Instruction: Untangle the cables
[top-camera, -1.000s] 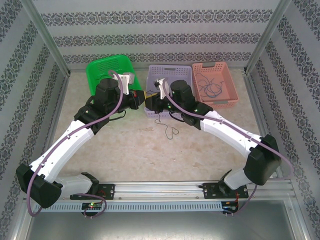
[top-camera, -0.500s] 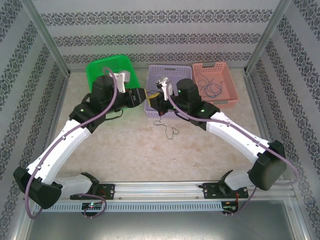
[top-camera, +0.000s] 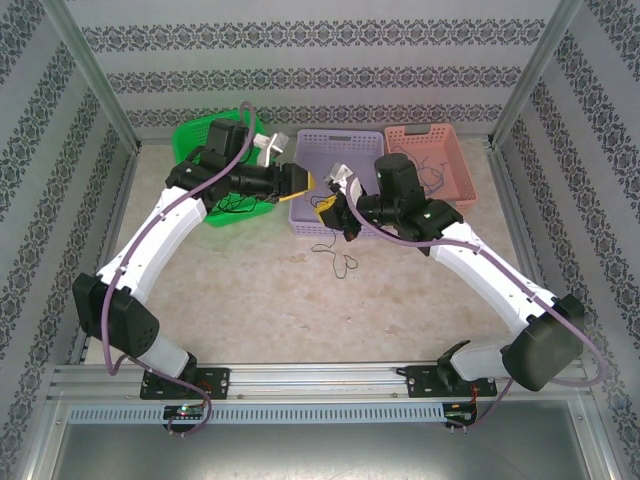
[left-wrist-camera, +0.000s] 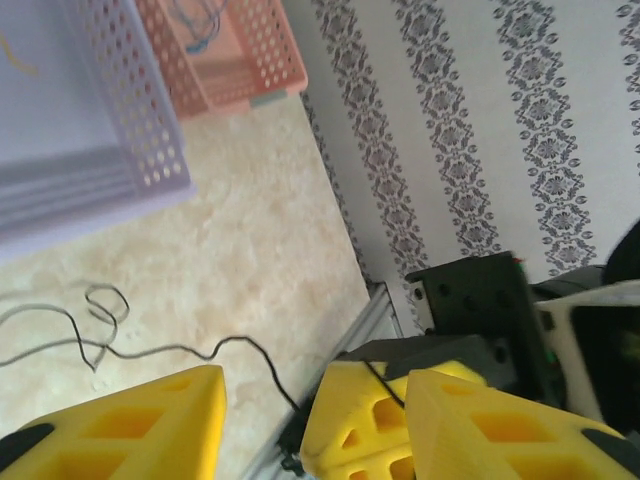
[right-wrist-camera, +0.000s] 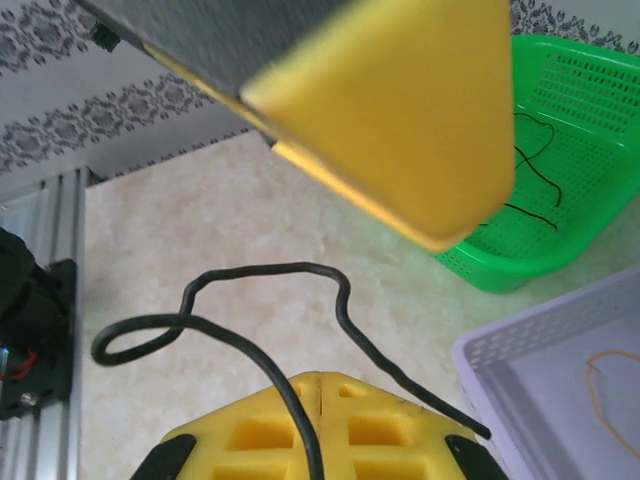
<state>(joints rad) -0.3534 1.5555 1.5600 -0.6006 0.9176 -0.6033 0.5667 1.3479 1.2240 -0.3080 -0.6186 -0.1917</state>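
Observation:
A thin black cable (right-wrist-camera: 250, 270) is pinched between the closed yellow pads of my right gripper (right-wrist-camera: 320, 385). In the top view it hangs from that gripper (top-camera: 330, 208) to a loose squiggle (top-camera: 340, 262) on the table, in front of the purple basket (top-camera: 340, 145). My left gripper (top-camera: 308, 183) sits right beside the right one. Its jaws are open either side of the right gripper's pads (left-wrist-camera: 370, 410), and the cable (left-wrist-camera: 150, 350) trails off over the table. More black cables (right-wrist-camera: 530, 160) lie in the green basket (right-wrist-camera: 590, 90). A pale yellow cable (right-wrist-camera: 600, 380) lies in the purple basket.
The pink basket (top-camera: 430, 130) at the back right holds several thin cables (top-camera: 420, 165). The three baskets stand in a row along the back wall. Aluminium frame rails (top-camera: 320, 375) run along the near edge, and patterned walls close in both sides.
My left gripper has opened and its arm has moved slightly toward the purple basket. My right gripper has shut on the black cable and shifted slightly right.

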